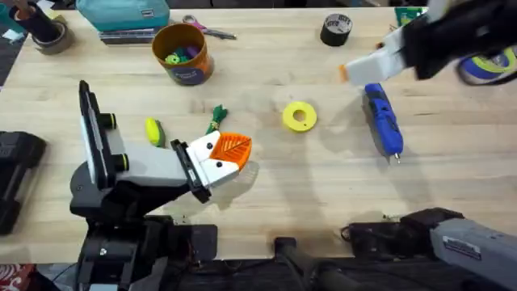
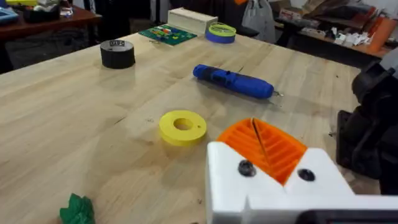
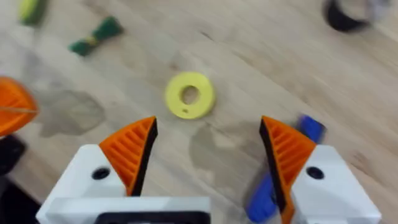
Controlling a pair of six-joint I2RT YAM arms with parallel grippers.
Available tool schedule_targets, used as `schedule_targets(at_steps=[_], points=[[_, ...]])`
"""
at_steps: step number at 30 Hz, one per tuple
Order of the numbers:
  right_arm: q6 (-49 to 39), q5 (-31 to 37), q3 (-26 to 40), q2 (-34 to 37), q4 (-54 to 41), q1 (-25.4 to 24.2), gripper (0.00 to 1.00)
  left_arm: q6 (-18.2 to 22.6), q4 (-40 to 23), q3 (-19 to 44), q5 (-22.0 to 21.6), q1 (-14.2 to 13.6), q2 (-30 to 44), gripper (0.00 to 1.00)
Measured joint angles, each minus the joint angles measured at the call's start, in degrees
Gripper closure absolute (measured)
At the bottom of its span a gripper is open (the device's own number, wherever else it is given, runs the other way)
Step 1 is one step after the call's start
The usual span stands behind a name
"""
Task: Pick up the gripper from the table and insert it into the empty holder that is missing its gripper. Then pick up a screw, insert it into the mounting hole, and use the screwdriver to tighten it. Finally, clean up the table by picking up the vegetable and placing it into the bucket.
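My right gripper [image 3: 208, 155], orange pads spread wide and empty, hovers above the blue cylindrical powered screwdriver [image 1: 381, 120] lying on the light wooden table [image 1: 323, 186]; risk: an off-centre descent could roll the round body aside.

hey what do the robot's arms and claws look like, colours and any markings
Both claws, left claw and right claw, have white angular finger mounts with dark screws, carrying orange ribbed pads. The arms are black; the right arm has a grey segment bearing a small label.
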Motion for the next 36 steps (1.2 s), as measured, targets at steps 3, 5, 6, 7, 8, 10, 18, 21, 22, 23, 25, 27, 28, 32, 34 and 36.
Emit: schedule_targets(at_steps=[3,5,6,7,8,10,18,21,22,23,25,27,28,32,34,36], points=[[2.7,8.7,4.9,0.0,-4.9,0.0,0.006,0.0,0.0,0.0,0.0,0.0,0.0,0.996],[4.6,14.1,7.2,0.0,-6.8,0.0,0.006,0.0,0.0,0.0,0.0,0.0,0.0,0.996],[5.4,16.4,7.9,0.0,-7.5,0.0,0.006,0.0,0.0,0.0,0.0,0.0,0.0,0.996],[6.2,18.9,8.5,0.0,-8.2,0.0,0.006,0.0,0.0,0.0,0.0,0.0,0.0,0.996],[6.7,20.9,8.8,0.0,-8.7,0.0,0.006,0.0,0.0,0.0,0.0,0.0,0.0,0.996],[7.6,23.9,8.9,0.0,-10.2,-0.3,0.006,0.0,0.0,0.0,0.0,0.0,0.0,0.996],[8.0,24.2,7.8,0.0,-11.4,-6.0,0.006,0.0,0.0,0.0,0.0,0.0,0.0,0.996],[7.1,21.7,4.3,0.0,-8.9,-9.6,0.006,0.0,0.0,0.0,0.0,0.0,0.0,0.996],[6.7,21.0,2.8,0.0,-7.8,-10.6,0.006,0.0,0.0,0.0,0.0,0.0,0.0,0.996],[6.2,20.5,1.4,0.1,-6.8,-11.4,0.006,0.0,0.0,0.0,0.0,0.0,0.0,0.996],[5.0,19.7,-1.7,0.3,-4.3,-12.9,0.006,0.0,0.0,0.0,0.0,0.0,0.0,0.996],[4.0,19.2,-4.1,1.3,-2.1,-13.6,0.006,0.0,0.0,0.0,0.0,0.0,0.0,0.996],[3.6,19.1,-5.1,2.1,-1.2,-13.7,0.006,0.0,0.0,0.0,0.0,0.0,0.0,0.996],[2.4,18.0,-6.7,7.1,0.6,-13.8,0.006,0.0,0.0,0.0,0.0,0.0,0.0,0.996],[1.4,16.5,-6.7,9.9,1.4,-13.8,0.006,0.0,0.0,0.0,0.0,0.0,0.0,0.996],[0.5,15.3,-6.8,12.4,1.7,-13.8,0.006,0.0,0.0,0.0,0.0,0.0,0.0,0.996]])
